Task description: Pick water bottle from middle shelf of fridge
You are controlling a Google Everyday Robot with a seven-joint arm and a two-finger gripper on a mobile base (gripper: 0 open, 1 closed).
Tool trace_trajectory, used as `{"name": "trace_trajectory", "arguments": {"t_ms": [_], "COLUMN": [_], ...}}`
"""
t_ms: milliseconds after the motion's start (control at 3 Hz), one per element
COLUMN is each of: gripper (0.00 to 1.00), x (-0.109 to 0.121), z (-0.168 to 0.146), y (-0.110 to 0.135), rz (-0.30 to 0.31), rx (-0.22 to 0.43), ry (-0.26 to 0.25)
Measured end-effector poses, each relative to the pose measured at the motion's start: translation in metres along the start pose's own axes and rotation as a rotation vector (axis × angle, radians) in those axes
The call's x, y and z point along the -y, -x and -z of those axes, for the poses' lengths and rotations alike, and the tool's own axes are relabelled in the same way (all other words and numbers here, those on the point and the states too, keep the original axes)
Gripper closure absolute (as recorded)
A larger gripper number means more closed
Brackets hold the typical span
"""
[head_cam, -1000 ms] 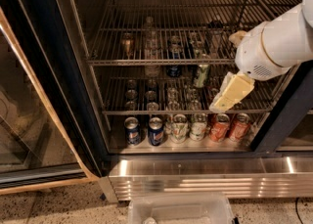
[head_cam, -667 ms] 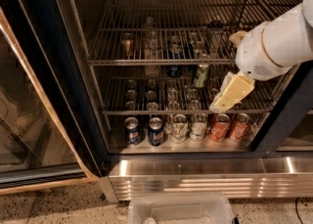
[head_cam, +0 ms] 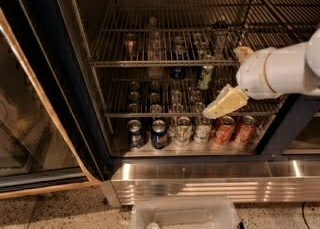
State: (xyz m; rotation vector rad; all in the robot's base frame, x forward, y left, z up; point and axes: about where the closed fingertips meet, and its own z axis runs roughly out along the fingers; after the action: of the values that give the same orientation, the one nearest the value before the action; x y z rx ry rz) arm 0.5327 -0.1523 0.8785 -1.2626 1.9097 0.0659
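The fridge (head_cam: 60,73) stands open, with a dark frame. The water bottle (head_cam: 154,40) is clear with a pale cap. It stands upright among cans toward the left-centre of the middle shelf (head_cam: 115,64), a chrome wire rack. My gripper (head_cam: 225,104), cream-coloured on a white arm (head_cam: 280,72), reaches in from the right. It hangs in front of the lower rack, well to the right of and below the water bottle, and touches nothing that I can see.
A dark-capped bottle (head_cam: 220,35) and a green-and-white bottle (head_cam: 205,76) stand right of the water bottle. Cans line the lower rack (head_cam: 120,115) and the floor panel (head_cam: 150,149). The glass door (head_cam: 35,123) is swung open at left. A clear bin (head_cam: 185,215) sits below the steel base strip (head_cam: 210,183).
The arm and gripper have dropped and shifted a little left, still in front of the lower rack. The bottles and cans have not moved.
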Motion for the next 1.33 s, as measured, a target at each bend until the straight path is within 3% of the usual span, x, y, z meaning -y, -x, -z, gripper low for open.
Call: {"name": "trace_trajectory", "arguments": {"t_ms": [333,667,1000,1333], "gripper": [0.0,0.0,0.0,0.0], "x": [0.018,0.011,-0.003,-0.011], "z": [0.004,-0.005,-0.031,-0.082], "y": [0.012,0.014,0.017,0.041], "rz": [-0.02,-0.012,-0.009,-0.013], "rx": [0.047,0.052,0.094,0.211], "ry": [-0.072,-0.064,-0.058,-0.054]}}
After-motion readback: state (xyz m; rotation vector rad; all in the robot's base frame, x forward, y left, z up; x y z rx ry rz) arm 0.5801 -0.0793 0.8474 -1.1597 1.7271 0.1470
